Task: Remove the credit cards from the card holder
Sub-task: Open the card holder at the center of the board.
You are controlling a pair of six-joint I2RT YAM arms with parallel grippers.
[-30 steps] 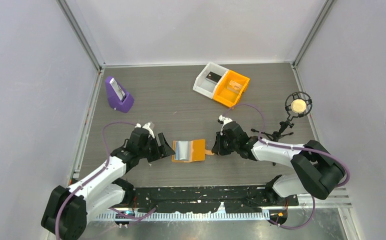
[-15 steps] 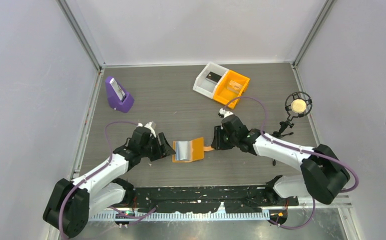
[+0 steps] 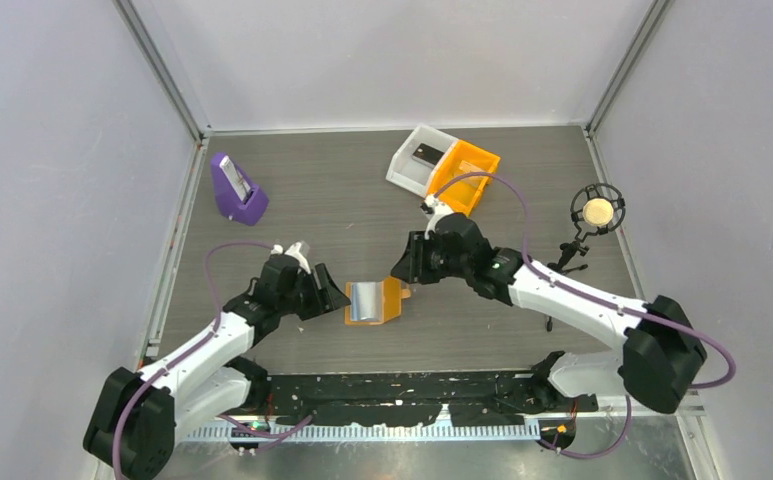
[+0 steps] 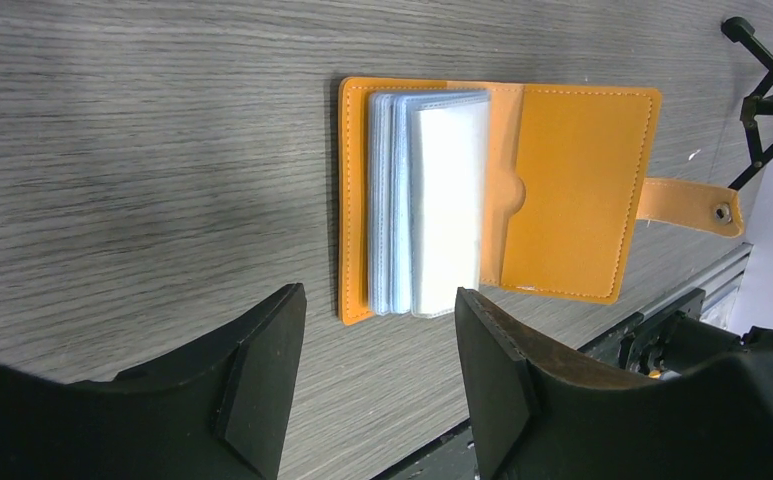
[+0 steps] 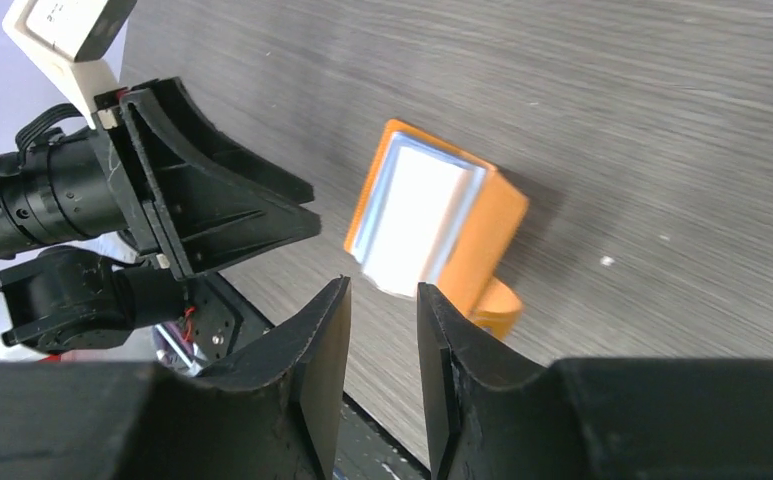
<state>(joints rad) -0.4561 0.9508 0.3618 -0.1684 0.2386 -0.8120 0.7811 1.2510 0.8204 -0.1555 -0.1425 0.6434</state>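
Card holder [image 3: 374, 300], one, open between left gripper [image 4: 380, 305] and right gripper [image 5: 384, 295].

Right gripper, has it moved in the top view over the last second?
Yes. The right gripper has swung left and slightly up the frame, farther from the microphone, and now hangs by the card holder at its right edge.

Setting: robotics lab test cell.
Enclosure: plain pale walls [image 3: 392, 60] on three sides, with bare aluminium frame posts [image 3: 160, 70] in the corners.
Work surface: grey wood-grain table [image 3: 342, 200], with a black mounting plate [image 3: 402, 385] along its near edge.
Equipment: left arm [image 3: 202, 345] and right arm [image 3: 562, 295], both white with loose purple cables; microphone [image 3: 596, 210] on a small tripod.
Props: purple stand [image 3: 245, 208], white bin [image 3: 400, 165], orange bin [image 3: 489, 158].
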